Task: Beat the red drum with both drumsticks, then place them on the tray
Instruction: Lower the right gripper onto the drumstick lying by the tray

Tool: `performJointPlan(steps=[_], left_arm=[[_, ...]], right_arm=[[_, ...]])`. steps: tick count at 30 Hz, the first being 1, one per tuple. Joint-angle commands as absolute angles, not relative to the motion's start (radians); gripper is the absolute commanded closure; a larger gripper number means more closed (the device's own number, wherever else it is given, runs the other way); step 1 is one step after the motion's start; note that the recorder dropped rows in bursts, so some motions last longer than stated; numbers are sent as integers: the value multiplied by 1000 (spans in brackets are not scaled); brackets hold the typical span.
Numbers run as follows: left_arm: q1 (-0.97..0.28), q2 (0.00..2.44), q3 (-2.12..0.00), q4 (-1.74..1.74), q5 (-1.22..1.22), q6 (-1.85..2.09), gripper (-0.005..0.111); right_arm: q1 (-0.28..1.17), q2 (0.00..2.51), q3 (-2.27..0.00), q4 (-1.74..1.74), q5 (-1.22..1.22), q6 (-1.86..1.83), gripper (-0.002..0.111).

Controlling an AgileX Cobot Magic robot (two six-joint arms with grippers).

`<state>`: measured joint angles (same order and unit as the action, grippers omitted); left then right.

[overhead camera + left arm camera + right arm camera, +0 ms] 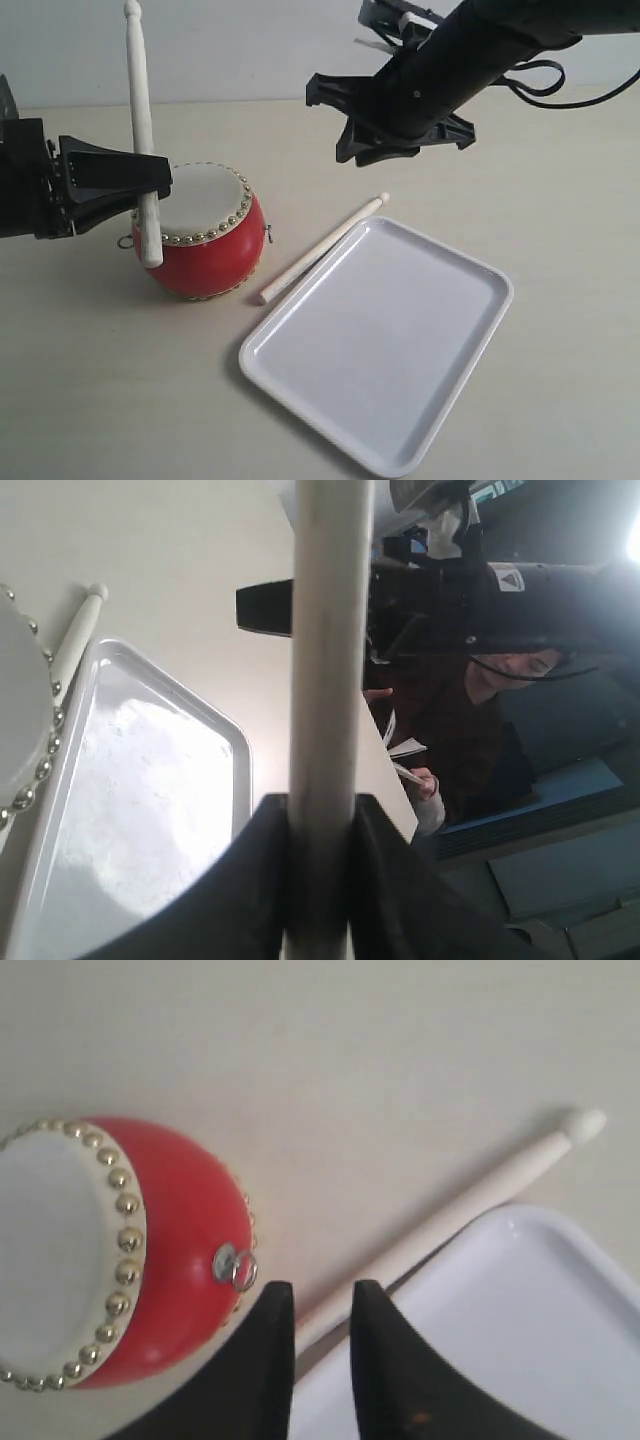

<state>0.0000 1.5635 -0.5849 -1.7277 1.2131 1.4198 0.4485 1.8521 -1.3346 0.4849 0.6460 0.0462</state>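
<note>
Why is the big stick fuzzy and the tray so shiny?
Left wrist view: the drumstick in the left pincer sits right at the lens, so it blurs; light glares off the tray. Right wrist view: the right pincer blurs too, the red drum looks clearer.

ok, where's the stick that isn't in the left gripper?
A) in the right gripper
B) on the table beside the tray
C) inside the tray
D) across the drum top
B: the loose stick lies on the table between the drum and the tray, along its rim; the right gripper holds nothing.
</note>
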Motion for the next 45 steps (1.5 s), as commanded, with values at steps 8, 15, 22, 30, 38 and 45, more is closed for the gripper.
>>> performJointPlan(steps=[8, 15, 22, 30, 38, 45], left_arm=[[2, 1427, -588, -1744, 1221, 1439, 107], [2, 1387, -588, -1744, 1221, 1435, 107], [2, 1365, -588, -1744, 1221, 1435, 107], [4, 1350, -588, -1744, 1221, 1435, 107], [4, 1350, -588, -1744, 1221, 1435, 107], [4, 1350, -588, -1744, 1221, 1439, 107]], right_arm=[[505, 1850, -1357, 500, 658, 343, 96], [656, 1850, -1357, -65, 781, 1166, 95], [676, 1907, -1386, -42, 818, 1221, 79], [685, 2004, -1478, -20, 785, 1244, 73], [685, 2072, -1505, 0, 753, 1313, 73], [685, 2105, -1505, -9, 738, 1332, 73]])
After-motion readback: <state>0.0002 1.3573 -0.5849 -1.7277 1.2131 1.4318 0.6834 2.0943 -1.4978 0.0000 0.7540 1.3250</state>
